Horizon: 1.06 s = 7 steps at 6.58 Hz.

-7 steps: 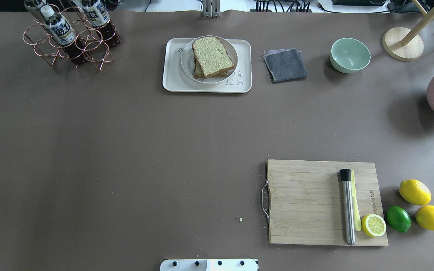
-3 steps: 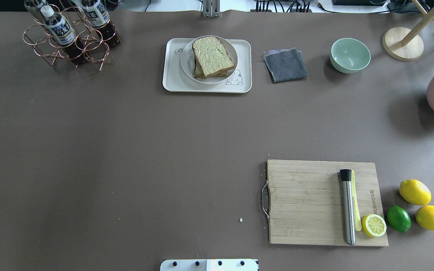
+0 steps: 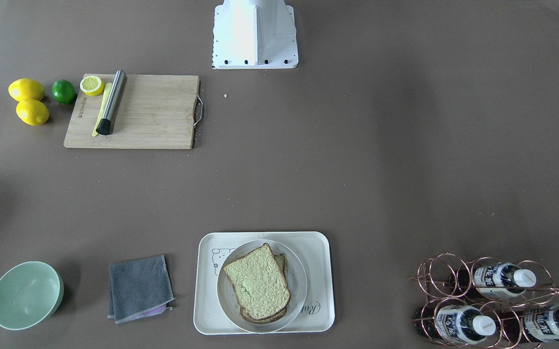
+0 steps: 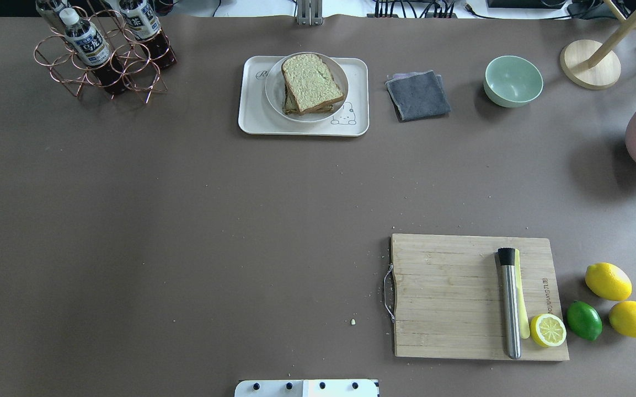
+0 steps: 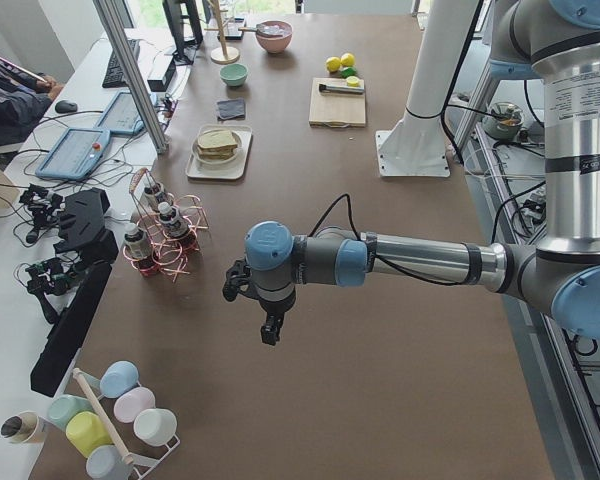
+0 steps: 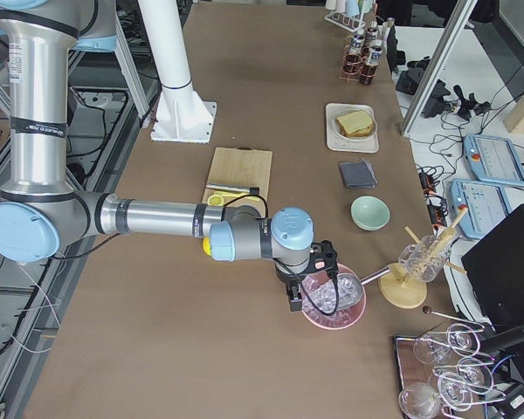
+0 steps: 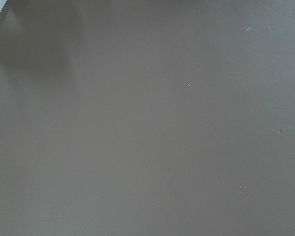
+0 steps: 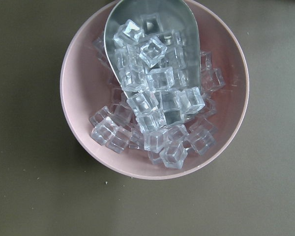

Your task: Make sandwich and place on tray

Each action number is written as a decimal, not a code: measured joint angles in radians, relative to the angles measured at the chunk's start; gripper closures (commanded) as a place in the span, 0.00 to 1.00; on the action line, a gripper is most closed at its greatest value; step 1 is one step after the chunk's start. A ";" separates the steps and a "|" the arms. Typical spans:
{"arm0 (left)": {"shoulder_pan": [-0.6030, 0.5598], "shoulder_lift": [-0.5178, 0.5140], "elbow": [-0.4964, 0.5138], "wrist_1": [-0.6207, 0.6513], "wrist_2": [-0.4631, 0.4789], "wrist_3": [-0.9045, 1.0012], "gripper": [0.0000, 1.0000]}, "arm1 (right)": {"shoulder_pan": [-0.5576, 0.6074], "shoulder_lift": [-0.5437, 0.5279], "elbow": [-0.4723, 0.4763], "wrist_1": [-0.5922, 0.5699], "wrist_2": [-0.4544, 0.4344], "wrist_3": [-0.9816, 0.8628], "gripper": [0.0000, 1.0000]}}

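The sandwich point(image 4: 312, 82), two pale greenish-tan slices stacked, lies on a round white plate point(image 4: 273, 94) that stands on the cream tray point(image 4: 251, 118) at the table's far middle. It also shows in the front-facing view point(image 3: 257, 283) on the tray point(image 3: 318, 291). No egg shows between the slices. My left gripper point(image 5: 268, 335) hangs over bare table at the left end, far from the tray. My right gripper point(image 6: 293, 301) hangs over a pink bowl of ice. Both show only in side views, so I cannot tell whether they are open or shut.
A wooden cutting board point(image 4: 450, 298) with a steel muddler point(image 4: 509, 303) and half lemon point(image 4: 548, 330) lies near right. Lemons point(image 4: 608, 281) and a lime point(image 4: 583, 320) lie beside it. A grey cloth point(image 4: 418, 95), green bowl point(image 4: 513, 80), bottle rack point(image 4: 102, 52) and pink ice bowl point(image 8: 152, 91) stand around.
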State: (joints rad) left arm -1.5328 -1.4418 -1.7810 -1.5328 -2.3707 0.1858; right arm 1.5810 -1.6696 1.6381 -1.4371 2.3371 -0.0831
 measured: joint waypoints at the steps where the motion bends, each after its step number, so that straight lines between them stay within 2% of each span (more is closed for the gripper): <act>1: 0.000 0.002 0.004 -0.006 0.000 0.000 0.03 | 0.004 -0.003 -0.003 0.000 0.003 0.002 0.00; 2: 0.000 0.018 0.003 -0.030 0.000 0.000 0.03 | 0.007 -0.005 -0.003 0.000 0.005 0.004 0.00; 5: -0.010 0.107 0.019 -0.206 -0.001 -0.006 0.03 | 0.008 -0.018 0.013 -0.009 0.008 0.008 0.00; 7: -0.028 0.109 0.011 -0.225 -0.001 -0.009 0.03 | 0.013 -0.022 0.027 -0.019 0.000 0.008 0.00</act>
State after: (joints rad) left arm -1.5605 -1.3328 -1.7703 -1.7580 -2.3713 0.1768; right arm 1.5941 -1.6921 1.6649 -1.4561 2.3373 -0.0752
